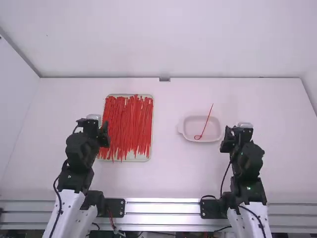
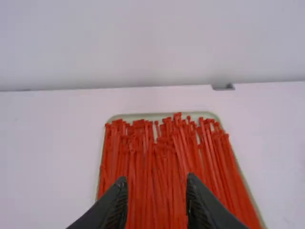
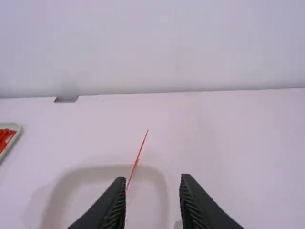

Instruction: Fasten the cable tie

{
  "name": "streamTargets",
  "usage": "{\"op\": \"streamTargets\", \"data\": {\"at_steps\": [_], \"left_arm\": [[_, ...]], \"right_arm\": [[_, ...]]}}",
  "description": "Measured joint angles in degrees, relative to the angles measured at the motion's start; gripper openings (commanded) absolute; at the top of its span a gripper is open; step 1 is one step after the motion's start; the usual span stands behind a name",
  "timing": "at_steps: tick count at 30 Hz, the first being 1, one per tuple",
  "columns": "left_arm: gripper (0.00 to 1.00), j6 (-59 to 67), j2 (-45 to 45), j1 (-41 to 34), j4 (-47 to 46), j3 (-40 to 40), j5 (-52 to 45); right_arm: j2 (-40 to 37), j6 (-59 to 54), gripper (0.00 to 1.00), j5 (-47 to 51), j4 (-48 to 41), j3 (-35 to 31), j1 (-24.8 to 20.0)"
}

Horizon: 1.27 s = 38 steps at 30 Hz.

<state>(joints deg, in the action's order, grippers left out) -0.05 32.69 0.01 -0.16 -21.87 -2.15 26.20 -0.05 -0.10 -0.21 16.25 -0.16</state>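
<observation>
Bright, diffuse light falls from overhead and spreads evenly over the white surface [image 1: 168, 168]. Shadows are soft and pale: a faint grey halo rims the white dish [image 1: 190, 124], and the red cable ties [image 1: 128, 126] cast thin dark lines between themselves. The left wall [image 1: 15, 99] reads slightly dimmer.

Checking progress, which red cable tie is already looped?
The lone tie in the white dish, curled into a loop; the other ties on the tray lie straight.

No lettering, label, number or sign can be read on the tabletop [image 1: 247, 99], the tray [image 1: 152, 124], the red cable ties [image 1: 129, 126] or the white dish [image 1: 184, 126].
</observation>
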Motion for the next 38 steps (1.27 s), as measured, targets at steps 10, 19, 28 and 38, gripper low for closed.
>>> {"op": "streamTargets", "data": {"at_steps": [10,19,28,38], "left_arm": [[0.05,0.0,-12.0,0.0,0.0,11.8,1.4],[0.00,0.0,-20.4,0.0,0.0,20.3,1.6],[0.00,0.0,-26.7,0.0,0.3,21.3,1.9],[0.00,0.0,-32.2,0.0,0.3,21.3,2.0]], "right_arm": [[-10.8,-0.1,0.05,0.0,0.0,-11.0,0.0],[-18.3,0.0,0.00,0.0,0.5,-15.6,0.0],[-23.9,-0.1,0.00,0.0,0.5,-15.6,0.0],[-25.7,-0.2,0.00,0.0,0.5,-15.6,0.0]]}}
